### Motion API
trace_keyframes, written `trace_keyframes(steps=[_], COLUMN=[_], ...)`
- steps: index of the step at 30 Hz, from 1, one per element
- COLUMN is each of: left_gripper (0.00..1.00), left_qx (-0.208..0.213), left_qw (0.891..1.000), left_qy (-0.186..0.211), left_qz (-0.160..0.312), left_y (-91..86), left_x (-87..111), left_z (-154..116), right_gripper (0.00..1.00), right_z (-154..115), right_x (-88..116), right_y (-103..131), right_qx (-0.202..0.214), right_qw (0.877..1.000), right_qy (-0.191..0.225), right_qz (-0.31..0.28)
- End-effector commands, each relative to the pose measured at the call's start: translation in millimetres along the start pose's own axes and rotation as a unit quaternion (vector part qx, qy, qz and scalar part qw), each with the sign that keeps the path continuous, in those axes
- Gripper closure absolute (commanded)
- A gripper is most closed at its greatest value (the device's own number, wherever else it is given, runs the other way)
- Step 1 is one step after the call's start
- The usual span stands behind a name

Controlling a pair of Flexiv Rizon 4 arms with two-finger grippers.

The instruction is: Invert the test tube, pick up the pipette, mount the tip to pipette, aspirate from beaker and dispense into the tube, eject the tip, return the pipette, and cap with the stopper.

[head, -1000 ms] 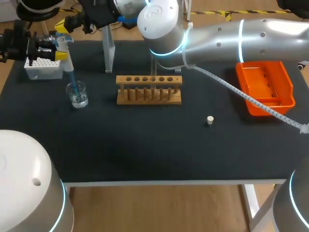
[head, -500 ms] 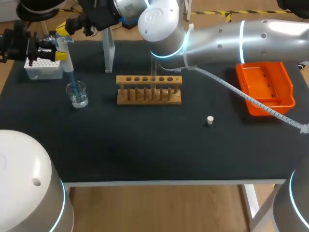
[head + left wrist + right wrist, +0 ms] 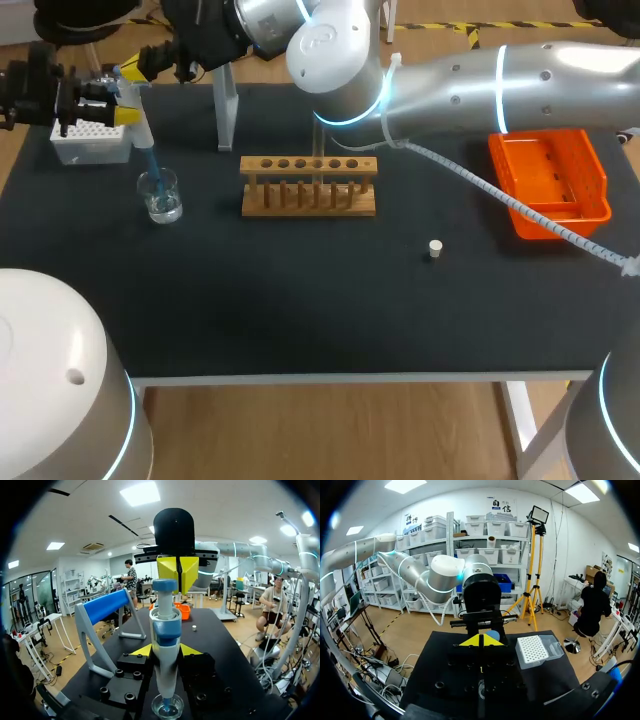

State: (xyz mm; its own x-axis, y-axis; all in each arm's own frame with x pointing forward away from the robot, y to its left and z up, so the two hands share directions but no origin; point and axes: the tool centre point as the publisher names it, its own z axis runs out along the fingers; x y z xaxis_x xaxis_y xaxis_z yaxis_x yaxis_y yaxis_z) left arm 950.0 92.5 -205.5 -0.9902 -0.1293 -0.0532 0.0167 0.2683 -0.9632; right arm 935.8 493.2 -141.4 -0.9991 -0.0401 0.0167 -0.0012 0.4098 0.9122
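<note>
Our left hand [image 3: 165, 650] is clamping the pipette [image 3: 165, 630], which is dipping into the beaker [image 3: 161, 195]. Our right hand [image 3: 177, 573], fingers together, is hovering just over the plunger [image 3: 165, 585].

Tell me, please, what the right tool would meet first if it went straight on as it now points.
Probably the blue top of the white-and-blue plastic pipette that the left tool holds over the glass beaker; the right tool is close, but depth is unclear.
</note>
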Motion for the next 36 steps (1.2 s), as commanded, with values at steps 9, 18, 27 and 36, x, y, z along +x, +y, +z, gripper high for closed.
trace_keyframes(steps=[9,18,27,36], left_gripper=[1.00,1.00,1.00,1.00], left_qx=[0.000,0.000,0.000,0.000], left_qw=[1.000,1.000,1.000,1.000], left_qy=[0.001,0.001,0.001,0.001], left_qz=[0.000,0.000,0.000,0.000], left_y=[-0.7,-0.7,-0.7,-0.7], left_x=[-0.1,-0.1,-0.1,-0.1], left_z=[-0.1,-0.1,-0.1,-0.1], right_gripper=[1.00,1.00,1.00,1.00], right_z=[-0.9,-5.3,-0.3,5.3], right_x=[-0.8,-1.9,-7.3,-11.1], right_y=[2.8,16.4,21.9,23.2], right_qx=[0.001,-0.008,-0.009,-0.008], right_qw=[1.000,1.000,1.000,1.000], right_qy=[0.002,0.000,-0.007,-0.010], right_qz=[0.001,-0.009,-0.015,-0.015])
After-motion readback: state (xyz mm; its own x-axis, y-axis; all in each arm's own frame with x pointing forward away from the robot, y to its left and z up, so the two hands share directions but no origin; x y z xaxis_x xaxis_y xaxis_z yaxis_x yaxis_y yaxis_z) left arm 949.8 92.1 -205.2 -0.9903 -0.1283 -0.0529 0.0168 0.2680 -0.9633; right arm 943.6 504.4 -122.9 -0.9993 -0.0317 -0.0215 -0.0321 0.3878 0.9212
